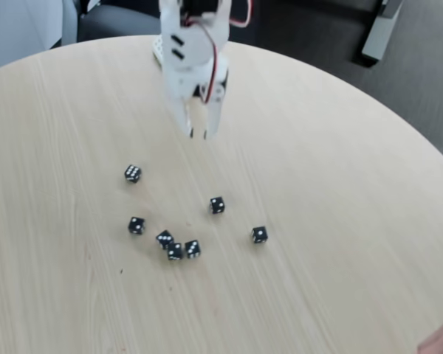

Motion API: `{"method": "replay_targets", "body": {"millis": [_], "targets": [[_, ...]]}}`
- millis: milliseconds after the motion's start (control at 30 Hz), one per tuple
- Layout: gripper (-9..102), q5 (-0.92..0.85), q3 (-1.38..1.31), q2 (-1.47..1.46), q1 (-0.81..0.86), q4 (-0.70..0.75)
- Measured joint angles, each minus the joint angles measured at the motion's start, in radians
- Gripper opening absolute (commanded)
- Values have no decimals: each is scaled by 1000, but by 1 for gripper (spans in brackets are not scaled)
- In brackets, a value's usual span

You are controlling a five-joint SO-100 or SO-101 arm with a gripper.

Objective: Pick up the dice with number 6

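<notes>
- The white gripper (198,135) hangs over the far middle of the round wooden table (340,221), fingertips pointing down, with a narrow gap between them and nothing held.
- The dice with number 6 (133,173) appears to be the far-left one, standing apart from the rest; its top shows two rows of pips, though blur makes the count uncertain.
- Six more black dice lie nearer: one at the left (136,226), a tight cluster of three (177,247), one in the middle (217,205) and one at the right (259,234).
- Risk: the slim opening may straddle the cube poorly and knock it aside or tip it over.
- Risk: tiny, alike dice invite picking the wrong one.
- The arm's upper part is cut off at the top edge; something pinkish at the near right corner is too cropped to identify.
</notes>
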Motion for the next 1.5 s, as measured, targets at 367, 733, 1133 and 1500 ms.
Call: {"method": "replay_targets", "body": {"millis": [367, 733, 1133, 1500], "targets": [[13, 135, -137, -305, 9, -110], [16, 169, -137, -414, 187, -235], [19, 190, -137, -459, 310, -282], [21, 120, -137, -459, 307, -311]]}}
